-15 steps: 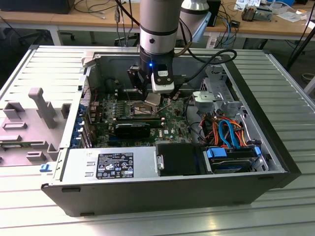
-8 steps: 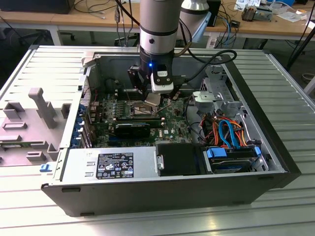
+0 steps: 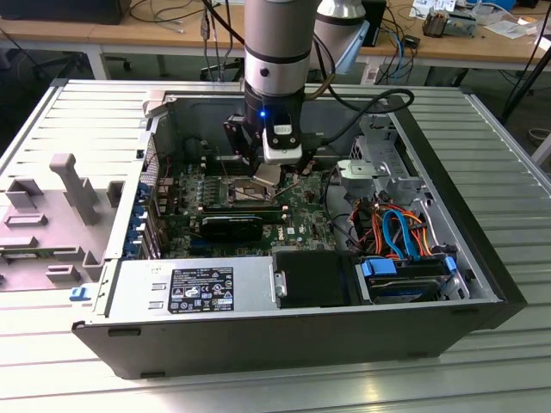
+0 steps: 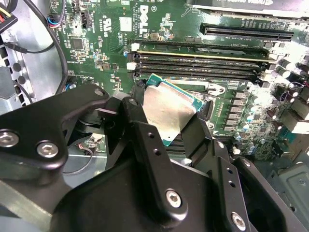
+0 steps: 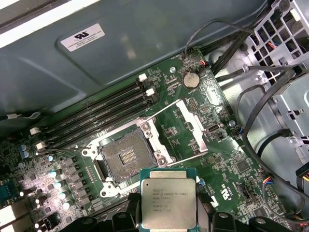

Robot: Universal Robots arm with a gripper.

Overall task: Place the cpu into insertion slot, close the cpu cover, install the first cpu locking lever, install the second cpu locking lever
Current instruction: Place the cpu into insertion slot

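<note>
Over the board (image 5: pixel 227 174), gripper (image 4: pixel 166 116) clamps cpu (image 5: pixel 168 203) by its edges, near the bare slot (image 5: pixel 126 157); cover (image 5: pixel 189 123) open. All four steps remain, by my reading.

Print on the cpu (image 5: pixel 168 203) and white label (image 5: pixel 82 37) is unreadable.

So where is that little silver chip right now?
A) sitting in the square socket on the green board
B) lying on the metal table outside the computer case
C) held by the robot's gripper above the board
C: the gripper is clamped on the cpu, while the insertion slot lies uncovered with nothing in it in the first wrist view.
</note>
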